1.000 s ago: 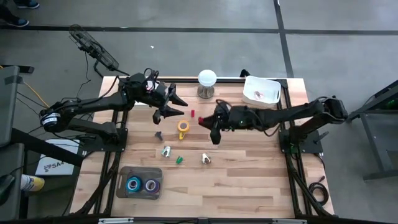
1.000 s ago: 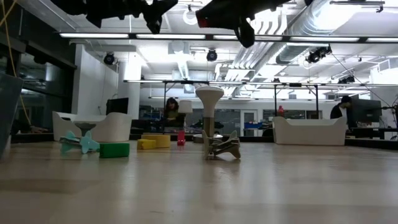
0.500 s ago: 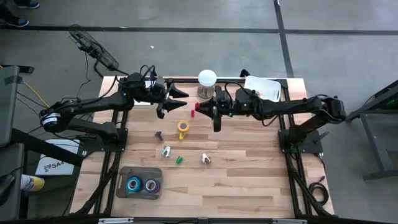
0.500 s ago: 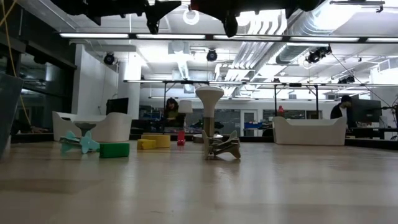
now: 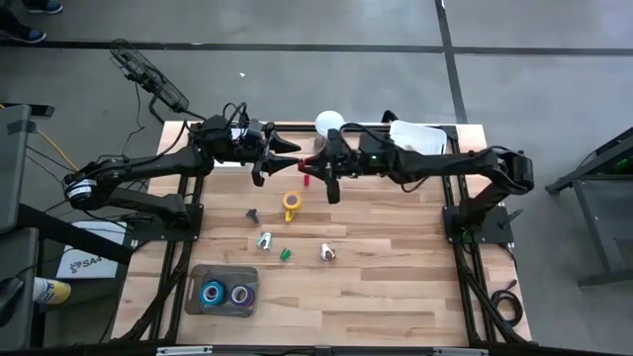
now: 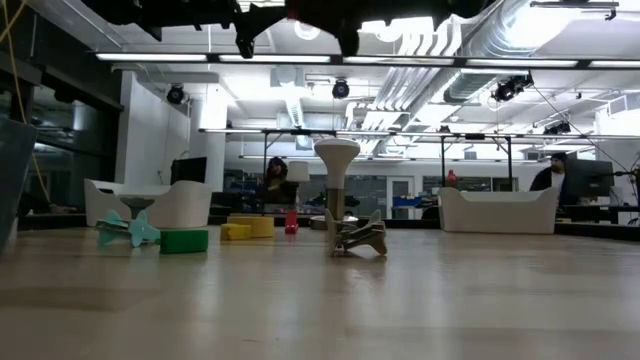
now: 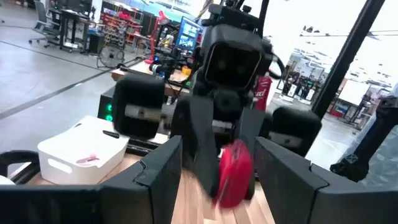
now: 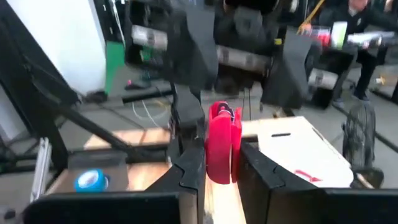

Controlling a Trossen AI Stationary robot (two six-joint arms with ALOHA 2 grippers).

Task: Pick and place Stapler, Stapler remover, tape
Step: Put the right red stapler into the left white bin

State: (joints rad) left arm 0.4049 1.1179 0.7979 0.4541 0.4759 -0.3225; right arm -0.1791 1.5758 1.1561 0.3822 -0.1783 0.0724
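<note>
- Table (image 5: 396, 287) of pale wood planks fills the middle of the high view, on a dark frame over grey floor.
- Left arm reaches in from the left edge of the high view; its left gripper (image 5: 289, 151) hangs above the table's upper centre, fingers spread apart and holding nothing, pointing right toward the other arm.
- Right arm comes in from the right; its right gripper (image 5: 315, 176) meets the left one nose to nose, fingers clamped on a small red stapler (image 5: 306, 174), which the right wrist view shows pinched upright between the two dark fingers (image 8: 189, 168).
- White bin (image 5: 415, 140) sits at the table's upper right, with a reddish item inside.
- Grey tray (image 5: 196, 295) lies at the lower left of the table, holding the tape: a blue roll (image 5: 213, 293) and a purple roll (image 5: 240, 295) side by side.
- White round-topped stand (image 5: 328, 125) is at the upper centre, just behind the grippers.
- Yellow-orange roll (image 5: 291, 203) lies below the grippers, near the table's middle.
- Small pieces are scattered lower: a dark one (image 5: 253, 214), a silvery one (image 5: 264, 239), a green one (image 5: 285, 254), and another silvery one (image 5: 327, 252).
</note>
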